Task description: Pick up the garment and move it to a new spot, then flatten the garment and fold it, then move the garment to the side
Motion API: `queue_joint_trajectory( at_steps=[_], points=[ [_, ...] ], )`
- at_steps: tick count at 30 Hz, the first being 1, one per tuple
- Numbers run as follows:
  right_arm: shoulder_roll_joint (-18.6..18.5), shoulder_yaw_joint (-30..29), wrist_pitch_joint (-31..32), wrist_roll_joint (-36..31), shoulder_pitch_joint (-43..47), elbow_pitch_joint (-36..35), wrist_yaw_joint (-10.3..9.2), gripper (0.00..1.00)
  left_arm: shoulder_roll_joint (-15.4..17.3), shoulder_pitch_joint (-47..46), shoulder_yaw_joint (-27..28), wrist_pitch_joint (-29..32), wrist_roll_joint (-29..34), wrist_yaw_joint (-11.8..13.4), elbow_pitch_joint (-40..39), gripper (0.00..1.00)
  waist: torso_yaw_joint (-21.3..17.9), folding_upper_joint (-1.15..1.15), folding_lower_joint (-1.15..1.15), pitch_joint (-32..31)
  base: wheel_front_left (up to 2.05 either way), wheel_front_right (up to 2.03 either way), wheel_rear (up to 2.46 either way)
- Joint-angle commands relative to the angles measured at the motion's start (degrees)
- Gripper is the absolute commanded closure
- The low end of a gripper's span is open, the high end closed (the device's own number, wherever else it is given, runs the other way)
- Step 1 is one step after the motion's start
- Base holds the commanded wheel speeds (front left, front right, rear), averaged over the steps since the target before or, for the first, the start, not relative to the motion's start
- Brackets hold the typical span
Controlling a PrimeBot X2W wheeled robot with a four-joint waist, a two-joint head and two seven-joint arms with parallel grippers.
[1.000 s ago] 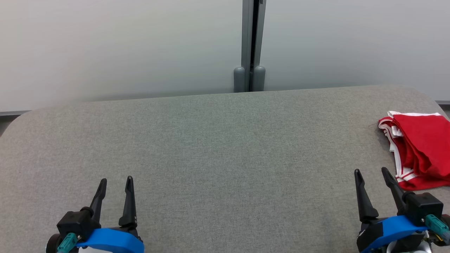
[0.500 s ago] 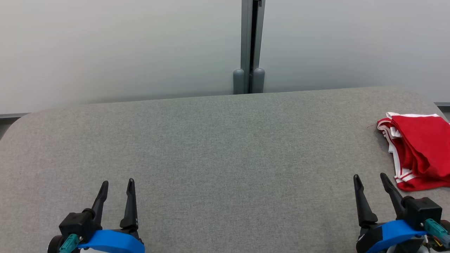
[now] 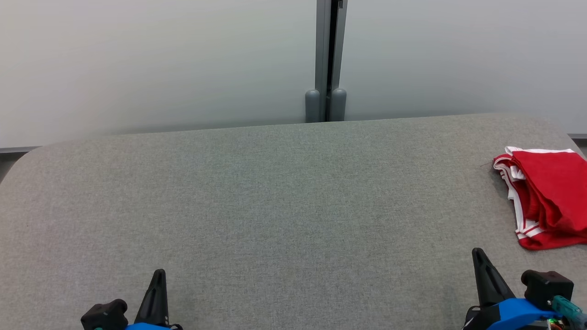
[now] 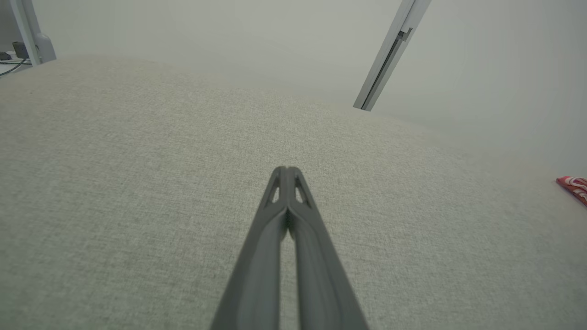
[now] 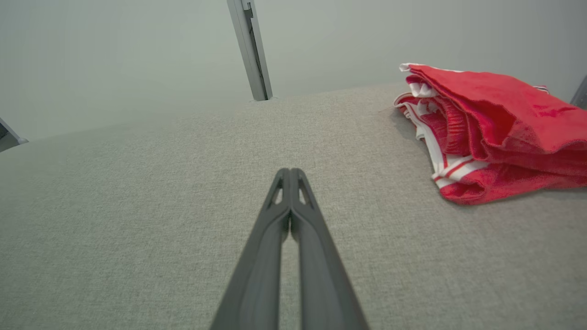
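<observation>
- The folded red garment (image 3: 548, 192) lies at the bench's (image 3: 275, 206) right edge.
- The left tool (image 4: 286, 170) and right tool (image 5: 290, 172) are pinched together, holding nothing, near the front edge.
- Broad open fabric lies between them.

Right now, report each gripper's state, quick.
Left gripper: shut, holding nothing.
Right gripper: shut, holding nothing; the red garment lies apart from it.

left claw (image 3: 158, 272): fingers spread before, now pressed together; pulled back toward the head view's bottom edge
right claw (image 3: 478, 252): likewise closed up and pulled back
</observation>
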Motion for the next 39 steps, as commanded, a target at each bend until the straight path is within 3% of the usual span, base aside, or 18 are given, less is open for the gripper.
queue_joint_trajectory(
  at_steps=[1,39],
  points=[
    [-0.19,-0.17,0.45,3.49,-1.15,-0.88,0.00,1.00,0.22,-1.31,0.82,0.65,-2.94,-0.04,-1.39,1.00,0.04,0.00,0.00,0.01,0.00,0.00,0.00],
    [-0.38,-0.36,5.50,38.71,-3.71,-1.28,0.00,1.00,-1.10,-4.00,5.26,9.08,-32.90,-0.25,-6.13,1.00,0.60,0.00,0.00,0.16,0.00,0.00,0.00]
  ],
)
